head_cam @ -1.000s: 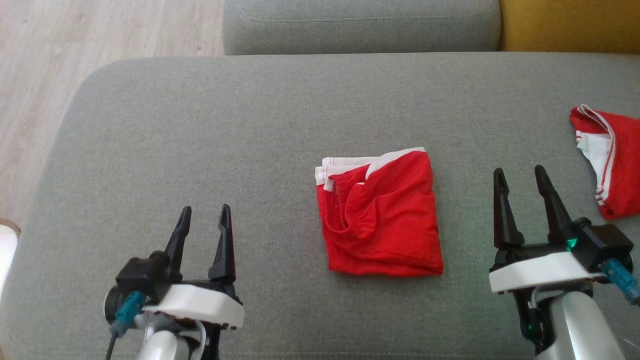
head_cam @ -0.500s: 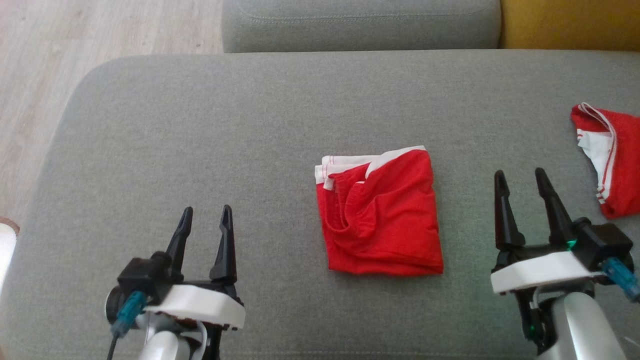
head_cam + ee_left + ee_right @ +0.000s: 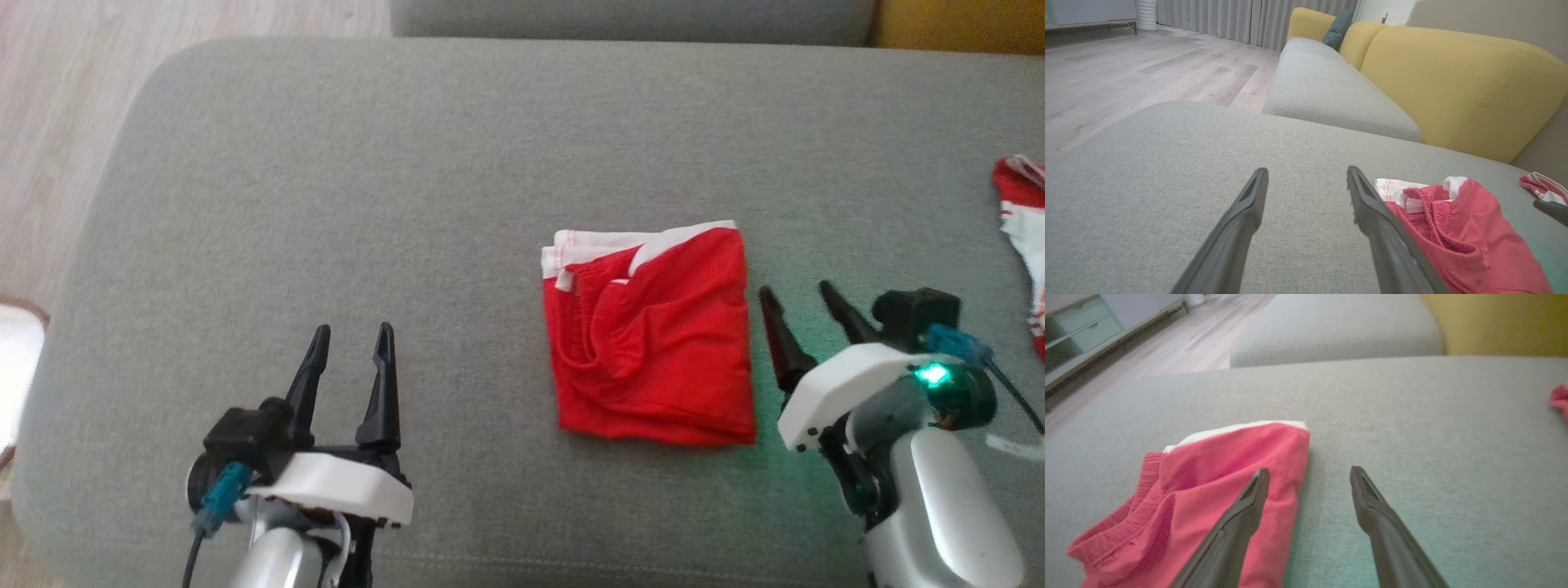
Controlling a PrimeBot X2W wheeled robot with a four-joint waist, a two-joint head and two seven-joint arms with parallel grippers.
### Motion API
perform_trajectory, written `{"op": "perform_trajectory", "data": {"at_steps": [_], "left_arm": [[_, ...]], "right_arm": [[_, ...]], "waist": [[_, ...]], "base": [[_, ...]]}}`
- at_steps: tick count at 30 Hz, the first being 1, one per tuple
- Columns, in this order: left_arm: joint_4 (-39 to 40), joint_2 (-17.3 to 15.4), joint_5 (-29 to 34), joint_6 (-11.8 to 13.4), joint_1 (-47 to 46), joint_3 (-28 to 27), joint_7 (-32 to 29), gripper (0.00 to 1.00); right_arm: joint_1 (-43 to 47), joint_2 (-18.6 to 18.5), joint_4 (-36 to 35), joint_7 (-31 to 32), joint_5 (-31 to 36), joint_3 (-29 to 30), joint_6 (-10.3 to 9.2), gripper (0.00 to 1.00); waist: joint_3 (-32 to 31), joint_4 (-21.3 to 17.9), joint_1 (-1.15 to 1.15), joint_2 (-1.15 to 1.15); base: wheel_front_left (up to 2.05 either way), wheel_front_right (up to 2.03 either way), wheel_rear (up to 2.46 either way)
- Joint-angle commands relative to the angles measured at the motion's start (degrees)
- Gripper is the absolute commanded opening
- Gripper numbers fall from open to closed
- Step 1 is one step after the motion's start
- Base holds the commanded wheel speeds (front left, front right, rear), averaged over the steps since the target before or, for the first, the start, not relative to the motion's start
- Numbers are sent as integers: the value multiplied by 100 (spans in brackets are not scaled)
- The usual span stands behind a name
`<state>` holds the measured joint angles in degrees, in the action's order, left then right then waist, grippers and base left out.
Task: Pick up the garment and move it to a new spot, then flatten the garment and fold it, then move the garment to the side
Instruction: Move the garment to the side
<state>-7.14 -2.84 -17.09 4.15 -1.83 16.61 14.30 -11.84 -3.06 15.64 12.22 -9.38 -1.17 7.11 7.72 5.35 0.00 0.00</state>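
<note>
Grey cushion [image 3: 326,204], folded red garment [image 3: 653,343] beside empty, wide-spread right gripper [image 3: 793,288]

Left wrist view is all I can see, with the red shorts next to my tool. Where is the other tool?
Observer: The right tool is just off the right edge of the red shorts, open and holding nothing.
Operator: Is it touching them?
Observer: In the right wrist view one finger overlaps the edge of the shorts, but I cannot tell if it touches.
Operator: Do the shorts look tidy?
Observer: From above they lie folded in a rough square on the grey cushion.
</note>
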Motion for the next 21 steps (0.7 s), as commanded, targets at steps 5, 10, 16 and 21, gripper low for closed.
{"op": "perform_trajectory", "data": {"at_steps": [5,10,16,21], "left_arm": [[173,-4,-84,67,-308,-62,70,100],[167,-4,-112,105,-331,-22,70,100],[149,-4,-77,107,-332,-42,70,100],[136,-4,-19,83,-349,-50,70,100]], "right_arm": [[-281,-407,-27,733,-526,-374,37,100],[-282,-577,126,1221,-1109,-530,37,100],[-372,-647,283,1412,-1555,-736,37,44],[-535,-659,449,1281,-1576,-857,37,0]], "waist": [[267,275,0,0],[346,390,0,0],[385,360,0,0],[408,242,0,0]], "base": [[0,0,0],[0,0,0],[0,0,0],[0,0,0]]}}
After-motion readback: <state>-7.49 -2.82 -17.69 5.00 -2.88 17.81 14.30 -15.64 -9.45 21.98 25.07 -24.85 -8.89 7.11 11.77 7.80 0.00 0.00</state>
